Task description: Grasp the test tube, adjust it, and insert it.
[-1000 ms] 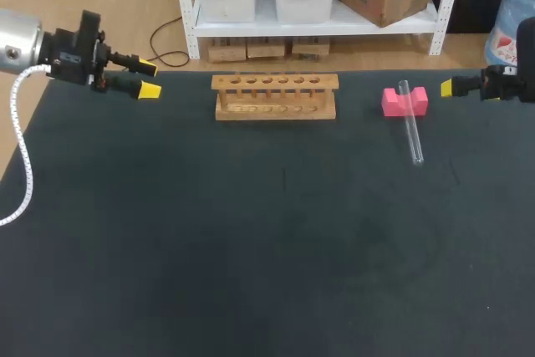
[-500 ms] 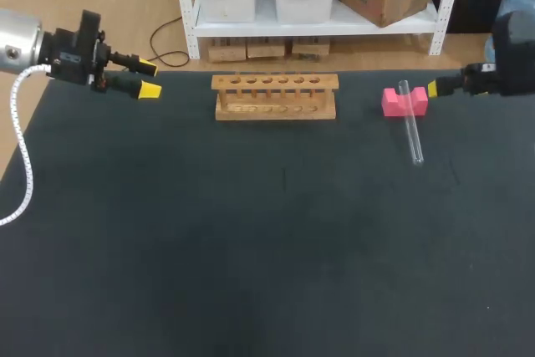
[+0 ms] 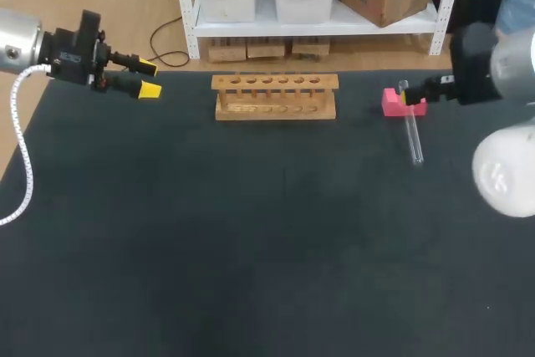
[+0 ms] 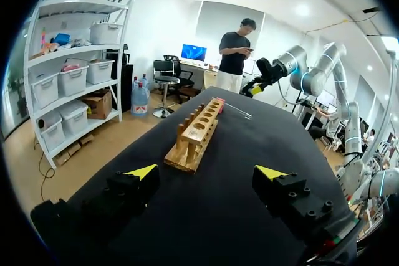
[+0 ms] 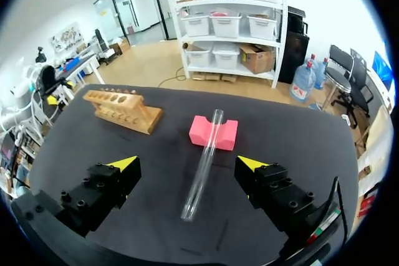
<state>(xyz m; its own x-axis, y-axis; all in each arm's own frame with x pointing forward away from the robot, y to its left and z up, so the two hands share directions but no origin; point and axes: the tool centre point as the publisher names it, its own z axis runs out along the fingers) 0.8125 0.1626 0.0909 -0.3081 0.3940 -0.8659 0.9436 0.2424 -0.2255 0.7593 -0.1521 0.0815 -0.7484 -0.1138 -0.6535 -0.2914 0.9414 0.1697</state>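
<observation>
Since the pink block (image 5: 228,134) is propping up the test tube (image 5: 202,167), the right tool (image 5: 187,164) is hovering nearby, fingers (image 5: 123,164) apart.

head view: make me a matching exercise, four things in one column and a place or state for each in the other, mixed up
Things:
1. test tube
2. pink block
3. wooden rack
4. left gripper

Places or states:
a. all holes empty, at the far middle of the table
b. fingers apart, over the far left edge
c. clear, lying with one end propped up
d. propping up that raised end, right of the rack

Pairs: 1-c, 2-d, 3-a, 4-b
</observation>
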